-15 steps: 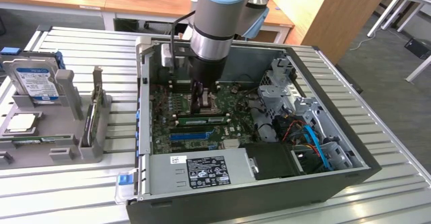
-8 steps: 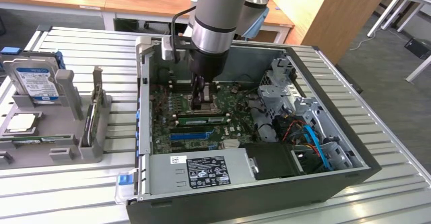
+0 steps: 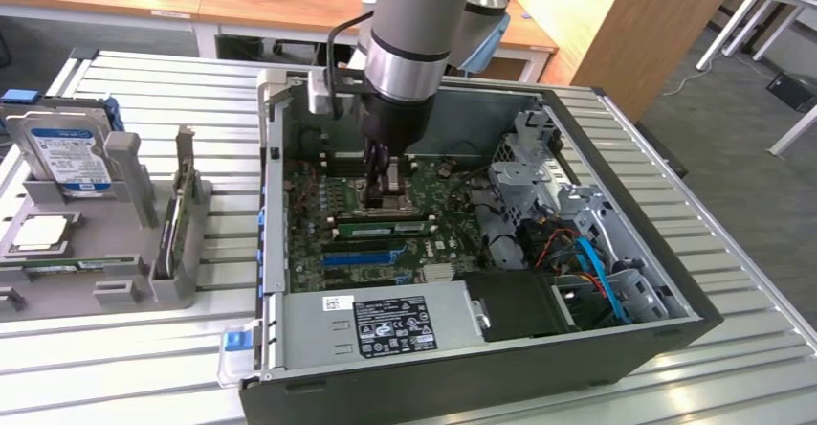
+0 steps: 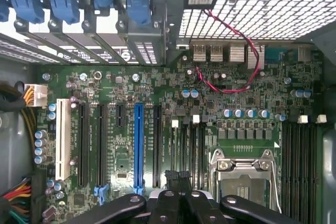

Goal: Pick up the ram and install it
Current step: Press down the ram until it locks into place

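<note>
The ram [image 3: 381, 226], a thin green stick with pale labels, lies along the memory slots of the motherboard [image 3: 441, 200], between the processor socket and the blue slot strip [image 3: 364, 256]. My gripper [image 3: 383, 198] reaches down into the open computer case [image 3: 645, 344], its tips just behind the ram and over the socket. In the wrist view the gripper [image 4: 177, 174] is shut, black fingertips [image 4: 170, 174] pressed together with nothing between them, hanging over the black slots next to the processor socket [image 4: 242, 177]. I cannot tell whether the tips touch the ram.
The power supply [image 3: 383, 324] fills the case's near side, and a drive cage [image 3: 549, 190] with blue and orange cables stands at the exterior view's right. On that view's left, a grey fixture [image 3: 141, 286] holds a hard drive [image 3: 64, 157], a processor and a thin green strip.
</note>
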